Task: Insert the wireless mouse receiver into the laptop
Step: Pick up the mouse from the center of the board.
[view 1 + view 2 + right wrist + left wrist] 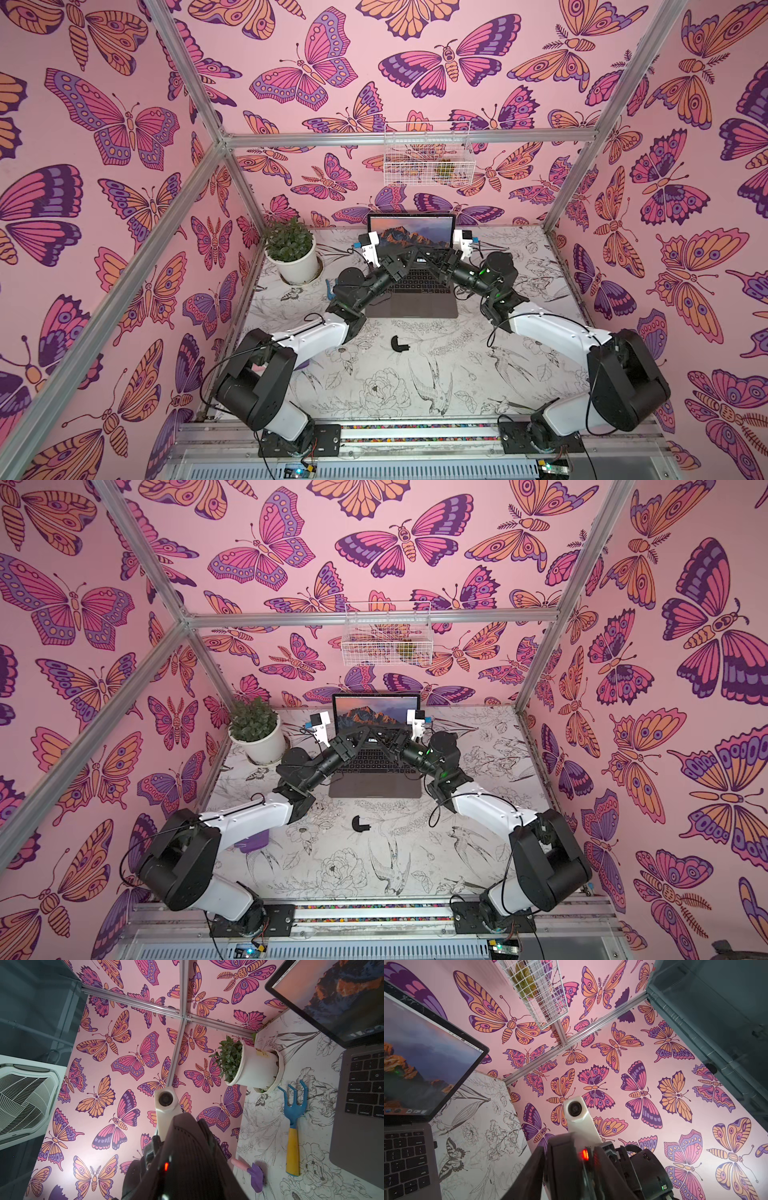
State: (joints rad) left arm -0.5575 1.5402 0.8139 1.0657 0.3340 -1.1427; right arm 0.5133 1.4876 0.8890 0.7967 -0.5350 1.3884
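The laptop (415,305) stands open at the back of the table, its screen showing orange mountains. Above its keyboard both arms meet tip to tip. Between them hangs the small black wireless mouse (420,260), in both top views. In the left wrist view my left gripper (570,1147) has its two dark fingers against the sides of the black mouse body (566,1167), where a red light glows. In the right wrist view my right gripper (182,1147) is shut on the same black body (172,1159). The receiver itself is hidden.
A curved black piece (400,344) lies in front of the laptop. A potted plant (291,253) stands at the back left, with a blue hand fork (293,1109) and a purple trowel (256,1176) beside the laptop. A wire basket (428,160) hangs on the back wall.
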